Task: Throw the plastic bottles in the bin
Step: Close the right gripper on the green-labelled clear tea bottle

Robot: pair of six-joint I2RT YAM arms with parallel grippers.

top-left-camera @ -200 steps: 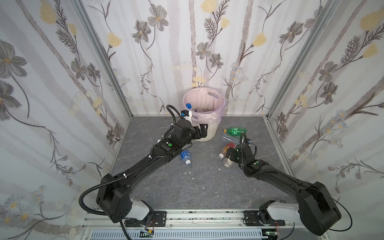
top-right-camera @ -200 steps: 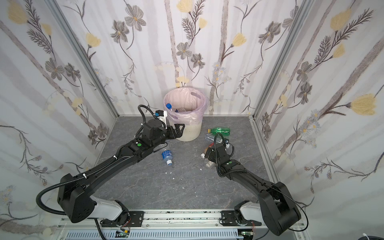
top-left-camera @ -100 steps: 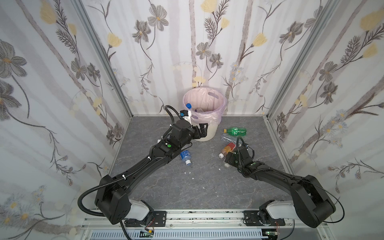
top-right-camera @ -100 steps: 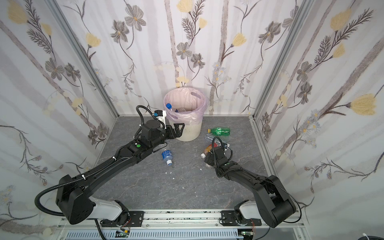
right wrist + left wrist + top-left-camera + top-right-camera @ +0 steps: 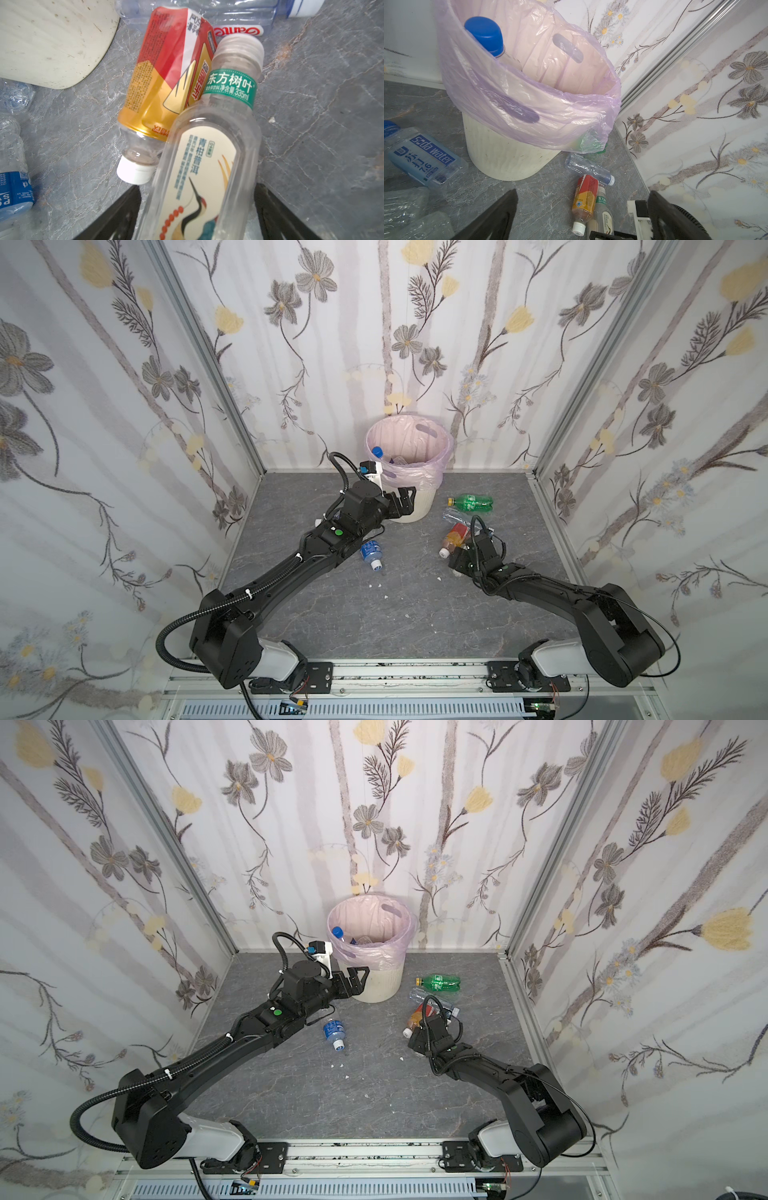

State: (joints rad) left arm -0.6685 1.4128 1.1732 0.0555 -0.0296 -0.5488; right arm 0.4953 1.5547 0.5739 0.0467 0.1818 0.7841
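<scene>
Now the white-labelled bottle (image 5: 203, 176) lies between the right fingers (image 5: 116, 216), spread just wider; left fingers (image 5: 498, 218) wide.

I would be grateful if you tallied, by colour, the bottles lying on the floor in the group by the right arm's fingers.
Green bottle: 1
Clear crushed bottle: 1
Orange bottle with red label: 1
White-labelled bottle: 1
Total: 4
</scene>
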